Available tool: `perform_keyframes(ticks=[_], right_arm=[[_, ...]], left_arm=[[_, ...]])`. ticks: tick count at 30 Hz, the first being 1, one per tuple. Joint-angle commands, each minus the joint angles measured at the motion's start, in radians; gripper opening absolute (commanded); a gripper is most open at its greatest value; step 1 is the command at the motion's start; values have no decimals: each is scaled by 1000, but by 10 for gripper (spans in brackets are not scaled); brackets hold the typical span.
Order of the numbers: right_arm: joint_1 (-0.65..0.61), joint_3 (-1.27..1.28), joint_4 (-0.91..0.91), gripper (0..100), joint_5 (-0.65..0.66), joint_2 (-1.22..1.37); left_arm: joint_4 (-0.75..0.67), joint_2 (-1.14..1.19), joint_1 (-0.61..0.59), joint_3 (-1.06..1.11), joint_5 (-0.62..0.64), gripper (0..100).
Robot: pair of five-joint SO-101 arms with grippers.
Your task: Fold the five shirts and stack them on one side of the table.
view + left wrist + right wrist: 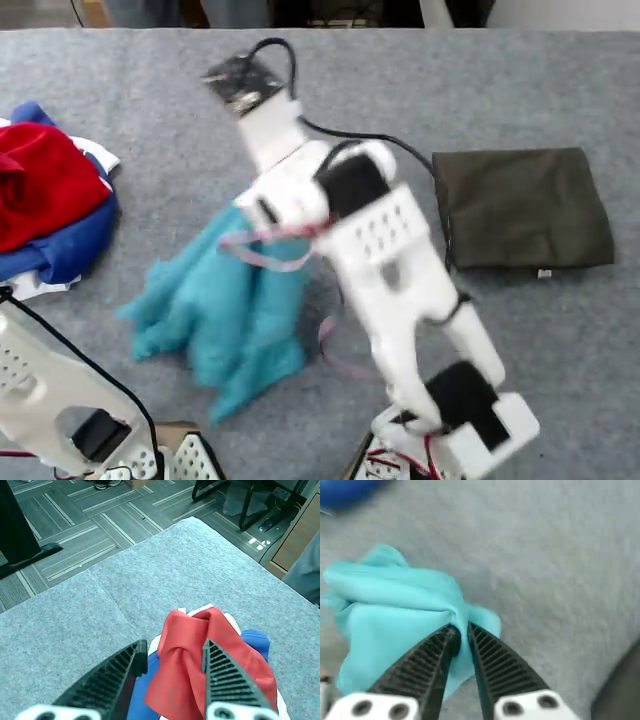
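A crumpled teal shirt (215, 310) (395, 615) lies mid-table, one edge lifted. My right gripper (461, 630) is shut on a fold of it; in the high view that arm (380, 250) stretches over the shirt's right side. A dark olive shirt (520, 205) lies folded flat at the right. At the left edge sits a heap with a red shirt (40, 185) (185, 630) on top of a blue shirt (70, 245) (255, 640) and a white one (100, 155). My left gripper (172, 655) is open above and short of the heap, holding nothing.
The left arm's white body (50, 400) fills the front left corner. A black cable (360, 135) loops along the right arm. Grey felt lies bare along the back and between the teal and olive shirts. Floor and chair legs show past the table's edge.
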Motion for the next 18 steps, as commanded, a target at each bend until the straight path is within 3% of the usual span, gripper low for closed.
perform_keyframes(ticks=[1,5,8,12,15,18], right_arm=[[201,168,-133,14,86,64],[351,265,-281,15,189,156],[427,254,-353,34,192,211],[491,191,-370,285,98,251],[497,124,-322,467,132,252],[466,22,-173,459,158,252]], left_arm=[[3,-58,-10,-35,0,199],[3,-58,-10,-35,0,199],[3,-60,-10,-41,0,199],[3,-87,-5,-36,0,199],[5,-157,-2,7,0,199],[5,-230,-1,102,0,199]])
